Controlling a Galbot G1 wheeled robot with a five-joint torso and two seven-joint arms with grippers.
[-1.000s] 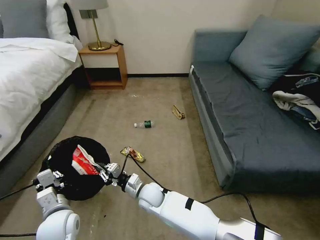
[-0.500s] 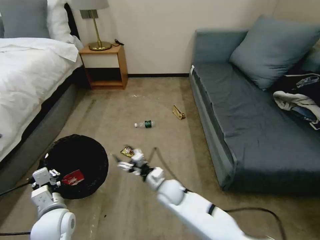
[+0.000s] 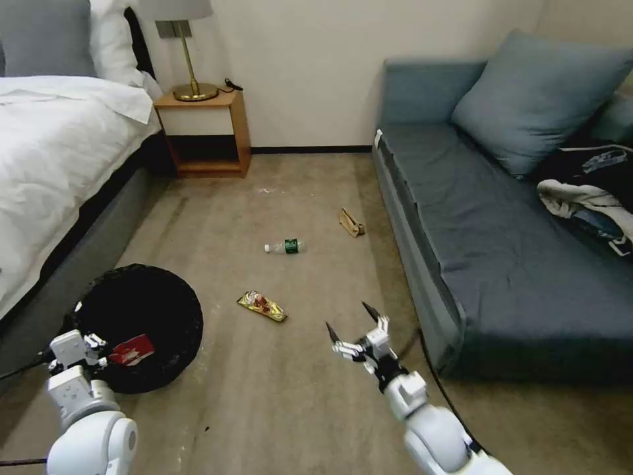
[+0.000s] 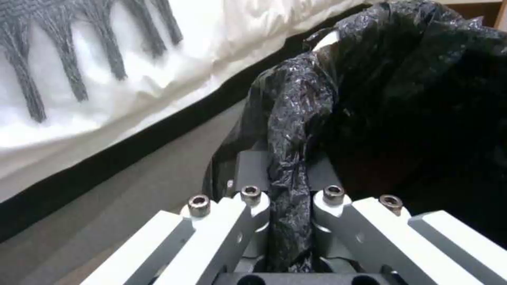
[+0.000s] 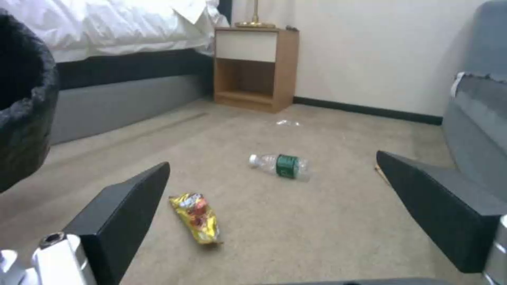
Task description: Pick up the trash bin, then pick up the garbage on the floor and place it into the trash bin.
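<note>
Litter is what we have left to gather, and the nearest piece is the gold snack wrapper (image 3: pixel 262 306). From our right gripper (image 3: pixel 356 326), which hangs released and empty with its fingers spread wide above the carpet, the wrapper lies ahead and off to the left, on the trash bin's side. The right wrist view has the wrapper (image 5: pixel 195 216) just inside one dark fingertip (image 5: pixel 126 209) rather than centred between the two. Its long axis runs slantwise across the line of the fingers, so we judge that the wrist needs a swing left and a slight turn before closing across the narrow width.

Beyond the wrapper, farther from that gripper, lies the clear bottle with the green label (image 3: pixel 285 247), on its side, and past that the brown paper scrap (image 3: pixel 352 222) near the sofa (image 3: pixel 501 237).

Our left gripper (image 4: pixel 288 206) is clenched on the bag-lined rim of the trash bin (image 3: pixel 142 310), holding it beside the bed (image 3: pixel 53 165). The red-and-white packet (image 3: pixel 130 349) already lies inside. Our right arm is plainly the nearer one to the wrapper.
</note>
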